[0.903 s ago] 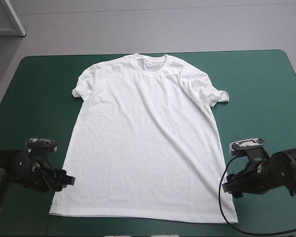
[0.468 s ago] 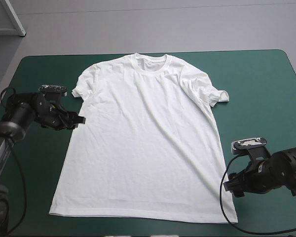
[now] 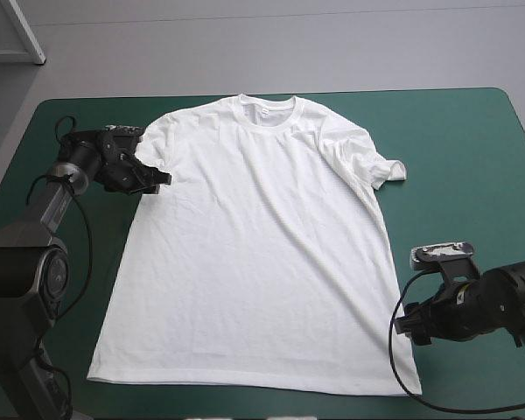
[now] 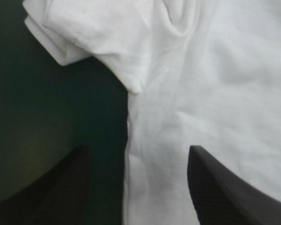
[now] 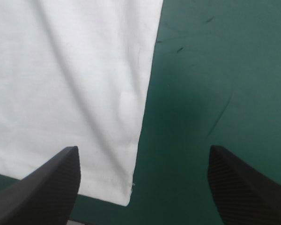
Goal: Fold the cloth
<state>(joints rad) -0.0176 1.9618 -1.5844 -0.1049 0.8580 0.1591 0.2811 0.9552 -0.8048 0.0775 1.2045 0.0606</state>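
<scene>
Flanking one flat T-shirt [image 3: 254, 245], left gripper [image 3: 160, 182] and right gripper [image 3: 404, 331] gape.

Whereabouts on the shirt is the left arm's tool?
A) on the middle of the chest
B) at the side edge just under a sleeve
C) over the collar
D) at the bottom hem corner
B: the left tool sits at the T-shirt's side edge, its open fingers straddling that edge just below the sleeve.
</scene>
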